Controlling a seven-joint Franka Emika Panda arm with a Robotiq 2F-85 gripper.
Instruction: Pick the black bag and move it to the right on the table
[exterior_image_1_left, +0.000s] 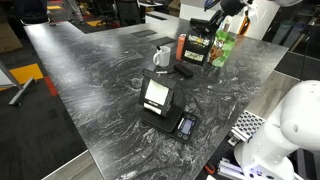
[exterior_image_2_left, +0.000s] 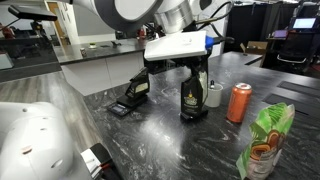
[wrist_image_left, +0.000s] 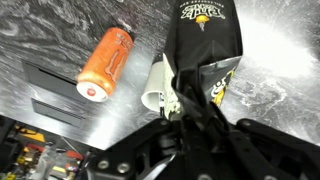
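Note:
The black bag (exterior_image_2_left: 194, 100) with its yellow-and-white label hangs upright from my gripper above the dark marbled table (exterior_image_2_left: 190, 150); it also shows in an exterior view (exterior_image_1_left: 193, 48) and in the wrist view (wrist_image_left: 205, 30). My gripper (exterior_image_2_left: 189, 78) comes down from above, and in the wrist view (wrist_image_left: 190, 100) its fingers are pinched shut on the bag's top edge.
A white cup (exterior_image_2_left: 213, 96) and an orange can (exterior_image_2_left: 239, 102) stand close beside the bag. A green bag (exterior_image_2_left: 265, 140) stands farther along. A black boxy device with a white screen (exterior_image_1_left: 156, 97) and a small black gadget (exterior_image_1_left: 186, 125) sit nearer the table edge.

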